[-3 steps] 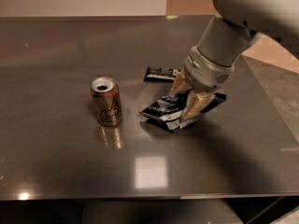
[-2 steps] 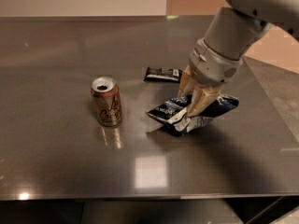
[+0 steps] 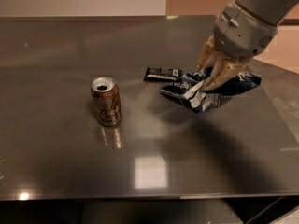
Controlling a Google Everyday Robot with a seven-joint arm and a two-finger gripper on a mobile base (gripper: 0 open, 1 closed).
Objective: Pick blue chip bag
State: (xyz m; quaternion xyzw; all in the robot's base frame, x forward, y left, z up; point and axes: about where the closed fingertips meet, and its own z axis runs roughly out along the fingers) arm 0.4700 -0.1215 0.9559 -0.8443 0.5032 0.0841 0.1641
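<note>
gripper [image 3: 209, 78] clamped on blue chip bag [image 3: 200, 100], held above table [image 3: 70, 167], can [image 3: 107, 102] at left, black packet [image 3: 161, 73] nr bag

Counting as we go: one can [image 3: 107, 101] is standing toward the left edge of the one table [image 3: 154, 171]. One small black packet [image 3: 162, 73] is lying past the middle, nearer the far edge. One blue chip bag [image 3: 219, 96] is showing toward the right edge, and one gripper [image 3: 208, 78] is clamping it there from above, its two fingers pressing into the crumpled foil.
</note>
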